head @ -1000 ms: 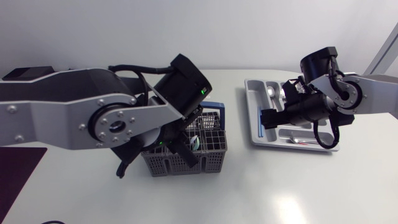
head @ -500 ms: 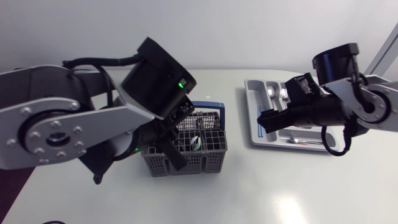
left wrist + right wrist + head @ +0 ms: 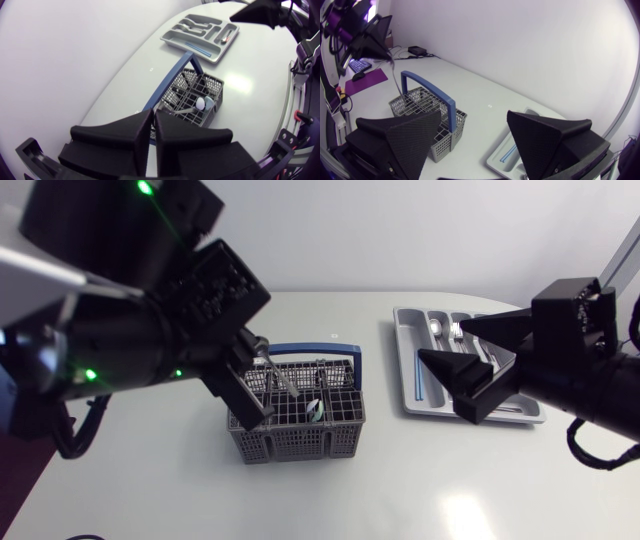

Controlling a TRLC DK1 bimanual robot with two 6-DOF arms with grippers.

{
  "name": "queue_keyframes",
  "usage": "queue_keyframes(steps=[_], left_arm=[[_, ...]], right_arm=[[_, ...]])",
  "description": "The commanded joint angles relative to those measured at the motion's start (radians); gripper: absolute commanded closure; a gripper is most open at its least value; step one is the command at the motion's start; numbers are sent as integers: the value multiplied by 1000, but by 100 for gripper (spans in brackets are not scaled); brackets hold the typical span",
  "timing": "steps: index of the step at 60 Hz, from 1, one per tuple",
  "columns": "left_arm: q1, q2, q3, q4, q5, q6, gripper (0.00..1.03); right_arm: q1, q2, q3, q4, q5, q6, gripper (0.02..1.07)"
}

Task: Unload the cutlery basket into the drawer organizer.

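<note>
Over the grey cutlery basket (image 3: 300, 435), near the middle of the white table (image 3: 400, 480), the left claw (image 3: 153, 117) is pinched tight on a thin metal piece of cutlery (image 3: 283, 379) that hangs down toward it. Off to one side lies the drawer organizer (image 3: 402, 340). The right claw (image 3: 474, 116) hangs near it, wide open and holding nothing.

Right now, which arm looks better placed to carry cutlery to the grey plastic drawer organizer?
Probably left: the left gripper is shut on a thin metal utensil over the grey mesh basket. The right gripper is open and empty.
</note>
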Motion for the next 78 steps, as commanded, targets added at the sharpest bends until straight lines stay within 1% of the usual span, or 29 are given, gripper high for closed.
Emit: queue_keyframes(steps=[1, 7, 12, 14, 17, 22, 27, 33, 37, 42, 48, 55, 63, 65, 72, 78], left_arm=[[31, -11, 76, -23, 48, -39, 92], [77, -5, 131, -41, 155, -87, 92], [131, 23, 170, -47, 275, -129, 92], [148, 37, 179, -49, 320, -143, 92], [173, 61, 194, -49, 387, -166, 92], [200, 101, 213, -46, 476, -192, 92], [215, 141, 226, -44, 551, -214, 92], [212, 182, 228, -24, 590, -231, 92], [203, 202, 231, -10, 600, -241, 92], [188, 221, 243, 4, 602, -254, 92], [171, 248, 272, 8, 602, -264, 92], [151, 270, 286, 11, 602, -269, 92], [142, 285, 286, 20, 602, -274, 92], [139, 288, 285, 20, 600, -274, 92], [142, 297, 283, 25, 600, -271, 92], [142, 299, 277, 27, 600, -272, 92]], right_arm=[[74, -45, -48, 18, 45, -42, 13], [187, -91, -76, 35, 145, -76, 13], [296, -112, -97, 67, 248, -105, 14], [332, -114, -105, 81, 285, -119, 16], [378, -112, -114, 102, 328, -133, 16], [411, -88, -125, 141, 364, -150, 16], [416, -58, -131, 176, 367, -160, 16], [433, -17, -137, 225, 386, -179, 17], [442, 15, -139, 256, 387, -188, 22], [456, 64, -139, 299, 398, -199, 22], [471, 130, -126, 345, 409, -211, 30], [473, 193, -111, 368, 415, -219, 31], [471, 230, -99, 400, 426, -233, 41], [470, 235, -94, 408, 430, -236, 45], [467, 250, -70, 411, 433, -236, 53], [462, 270, -51, 411, 435, -239, 54]])
